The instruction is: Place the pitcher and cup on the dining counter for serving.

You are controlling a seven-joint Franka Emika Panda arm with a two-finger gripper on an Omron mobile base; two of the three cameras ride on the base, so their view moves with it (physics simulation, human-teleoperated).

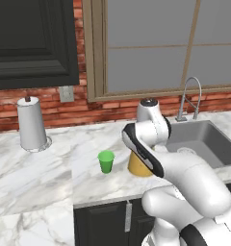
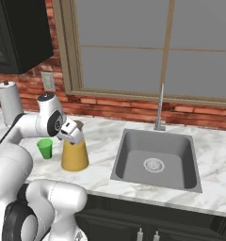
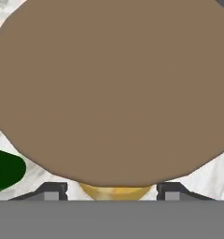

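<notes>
Left base view: a marble table (image 1: 40,168) runs below a brick wall, the cup (image 1: 106,161) at frame centre, the pitcher (image 1: 136,166) just right, half hidden by the arm. Right base view: the hand (image 2: 73,134) sits at the pitcher's neck, left of the sink (image 2: 155,162). Hand view: the cork lid (image 3: 114,88) looms between 2 fingertips (image 3: 51,190); I cannot tell whether they clasp it.

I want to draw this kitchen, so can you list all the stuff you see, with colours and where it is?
pitcher: one, mustard-yellow with a brown lid, on the counter left of the sink
cup: one, green, just left of the pitcher
paper-towel roll: one, white, far left by the brick wall
kitchen counter: one, white-grey marble
sink: one, grey, sunk into the counter
tap: one, silver, behind the sink
window: one, tan frame
cabinets: several, black, upper left and below the counter
arm: one, white
jaws: dark, either side of the pitcher's neck
</notes>
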